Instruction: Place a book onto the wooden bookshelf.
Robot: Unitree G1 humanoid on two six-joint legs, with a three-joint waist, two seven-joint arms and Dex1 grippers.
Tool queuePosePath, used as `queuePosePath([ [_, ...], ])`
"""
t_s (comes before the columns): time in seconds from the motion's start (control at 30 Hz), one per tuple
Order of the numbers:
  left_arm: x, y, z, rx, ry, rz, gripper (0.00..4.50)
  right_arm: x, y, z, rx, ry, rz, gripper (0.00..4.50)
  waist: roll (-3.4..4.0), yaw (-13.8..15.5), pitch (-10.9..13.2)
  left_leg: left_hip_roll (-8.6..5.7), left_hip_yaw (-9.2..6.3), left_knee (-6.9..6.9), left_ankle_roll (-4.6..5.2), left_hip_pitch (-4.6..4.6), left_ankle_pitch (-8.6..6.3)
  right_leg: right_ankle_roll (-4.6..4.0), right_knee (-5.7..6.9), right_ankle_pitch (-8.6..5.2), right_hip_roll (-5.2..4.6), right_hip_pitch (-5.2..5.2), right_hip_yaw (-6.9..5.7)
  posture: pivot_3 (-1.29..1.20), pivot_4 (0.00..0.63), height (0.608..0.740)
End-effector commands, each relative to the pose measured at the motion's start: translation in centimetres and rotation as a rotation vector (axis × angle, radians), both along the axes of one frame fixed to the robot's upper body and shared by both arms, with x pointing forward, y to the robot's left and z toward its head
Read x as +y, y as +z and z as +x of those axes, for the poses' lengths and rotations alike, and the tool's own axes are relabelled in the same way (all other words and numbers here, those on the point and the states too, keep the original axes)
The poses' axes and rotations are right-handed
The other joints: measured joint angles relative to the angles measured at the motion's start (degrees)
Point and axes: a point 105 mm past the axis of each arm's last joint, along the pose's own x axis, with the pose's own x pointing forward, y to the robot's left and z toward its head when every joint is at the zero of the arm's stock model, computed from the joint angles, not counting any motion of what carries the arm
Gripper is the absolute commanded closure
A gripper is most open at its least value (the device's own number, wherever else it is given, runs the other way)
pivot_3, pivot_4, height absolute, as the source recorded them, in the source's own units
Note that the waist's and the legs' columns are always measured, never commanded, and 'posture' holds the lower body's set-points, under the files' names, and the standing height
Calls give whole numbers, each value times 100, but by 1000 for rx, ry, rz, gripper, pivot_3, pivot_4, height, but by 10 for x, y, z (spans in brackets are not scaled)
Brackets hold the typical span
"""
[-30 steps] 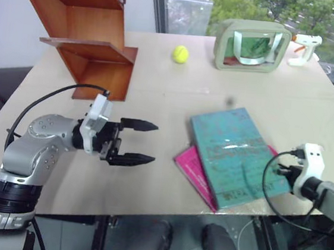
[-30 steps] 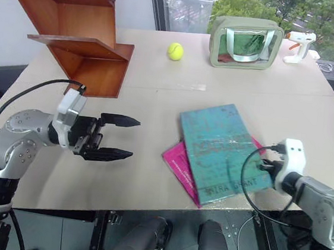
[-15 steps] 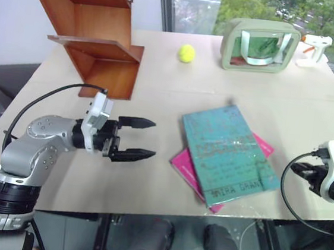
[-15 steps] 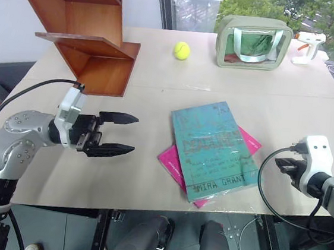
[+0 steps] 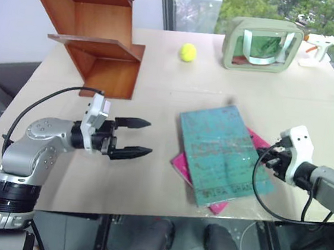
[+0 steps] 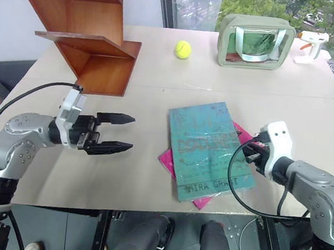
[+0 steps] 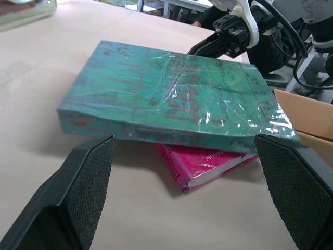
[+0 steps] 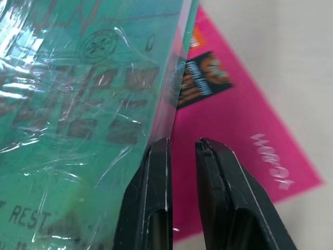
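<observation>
On the table (image 5: pixel 158 94), the book (image 5: pixel 220 154) reads "REST"; left hand (image 5: pixel 134 138) apart, right hand (image 8: pixel 181 151) together.

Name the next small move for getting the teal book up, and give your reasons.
Probably nudge the right gripper further in along the teal book's right edge, pushing it toward the open left gripper. The right jaws are shut, their tips at the seam where that book overhangs the pink book beneath, while the left jaws face its opposite edge across bare table.

The right tool (image 8: pixel 182 148), fingers nearly together, points at the book's (image 8: pixel 78 104) edge. A pink book (image 8: pixel 234 130) lies underneath, toward three o'clock.
</observation>
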Motion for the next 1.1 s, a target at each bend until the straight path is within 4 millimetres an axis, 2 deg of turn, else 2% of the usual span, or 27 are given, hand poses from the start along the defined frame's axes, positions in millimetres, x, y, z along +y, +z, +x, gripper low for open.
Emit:
queuePosePath([
  [0.03, 5, 11, -6, -40, 1, 4, 0, 11, 12, 0, -61, 42, 16, 3719, 2, 6, 1, 2, 0, -1, 0, 0, 0, 0, 0, 0, 2, -1, 0, 0, 150, 740],
  [0.17, 8, 10, -7, -27, 15, 4, 0, 7, 18, 1, -101, 15, 32, 3719, 3, 16, 2, 1, -1, -1, -2, 0, -1, 0, 0, 0, 2, -1, -1, 0, 150, 740],
  [0.3, 9, 5, 1, 68, 111, -44, 0, -1, 50, -19, -308, 83, 49, 3719, 12, 39, 8, 0, -5, -2, 1, -4, -2, 0, -6, 0, 2, -1, -6, 0, 150, 740],
  [0.4, 7, 1, 2, 106, 113, -60, 0, -4, 60, -39, -344, 140, 61, 2934, 12, 23, 8, 0, -7, -2, 7, -5, -2, 1, -14, 0, 5, 1, -9, 0, 150, 740],
  [0.5, 5, -2, 5, 154, 101, -74, 0, -5, 65, -53, -362, 172, 36, 1422, 11, 13, 10, 3, -5, -2, 4, 0, -3, 1, -13, 0, 5, 5, -6, 0, 150, 740],
  [0.6, 0, -8, 7, 286, 87, -98, 0, 2, 77, -65, -432, 223, 4, 204, 15, 22, 12, 3, -5, -2, 16, 2, -12, 1, -6, 0, 5, 5, -7, 0, 150, 740],
  [0.63, -2, -10, 7, 347, 85, -108, 0, 8, 79, -68, -451, 246, 5, 92, 13, 8, 12, 3, -5, 0, 26, 4, -18, 1, -2, 0, 5, 5, -7, 0, 150, 740],
  [0.8, -8, -12, 11, 641, 93, -187, 0, 35, 78, -84, -452, 395, 4, 92, 11, 16, 13, 3, -6, 4, 29, 7, -17, 2, 3, 0, 9, 7, -7, 0, 150, 740],
  [0.9, -18, -25, 20, 858, 151, -204, 0, 49, 76, -89, -443, 478, -17, 92, 9, 25, 14, 2, -7, 10, 29, 7, -15, 3, 4, 0, 10, 9, -8, 0, 150, 740],
  [1.0, -30, -35, 30, 1022, 196, -213, 0, 54, 75, -86, -458, 484, -36, 92, -6, 28, 17, -2, -8, 17, 19, 8, -9, 4, 6, -1, 7, 14, -9, 0, 150, 740],
  [1.1, -43, -41, 38, 1077, 213, -223, 0, 55, 74, -85, -461, 473, -34, 92, -21, 20, 24, -1, -9, 20, 7, 3, 1, 3, 9, 0, 9, 6, -9, 0, 150, 740],
])
